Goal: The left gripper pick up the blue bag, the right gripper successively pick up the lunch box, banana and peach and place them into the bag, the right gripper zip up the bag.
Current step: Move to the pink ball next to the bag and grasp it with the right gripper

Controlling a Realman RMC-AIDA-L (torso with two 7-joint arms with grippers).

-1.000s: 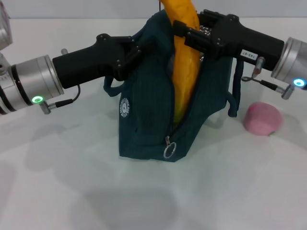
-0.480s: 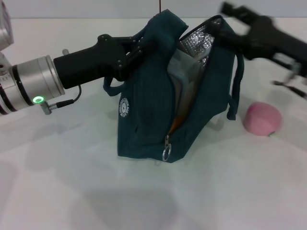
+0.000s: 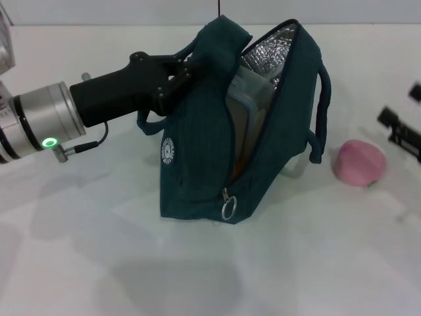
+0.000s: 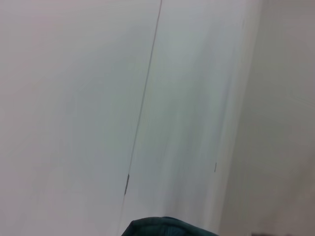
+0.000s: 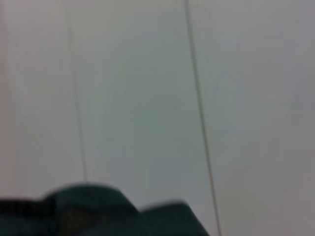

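The blue bag (image 3: pixel 204 151) stands open on the white table, its silver lining showing. My left gripper (image 3: pixel 179 71) is shut on the bag's upper left edge and holds it up. The lunch box (image 3: pixel 242 99) stands inside the bag, and a strip of the orange banana (image 3: pixel 241 161) shows beside it low in the opening. The pink peach (image 3: pixel 359 162) lies on the table right of the bag. My right gripper (image 3: pixel 402 130) is at the right edge, just beyond the peach, clear of the bag. The bag's top also shows in the left wrist view (image 4: pixel 167 227) and in the right wrist view (image 5: pixel 123 216).
The zipper pull ring (image 3: pixel 228 209) hangs at the bag's lower front. A carry strap (image 3: pixel 321 112) loops down the bag's right side. The white table (image 3: pixel 99 263) spreads in front of the bag.
The right gripper has let go of the banana, which has dropped down into the bag. The right arm has drawn back to the right edge near the peach. The left gripper still holds the bag.
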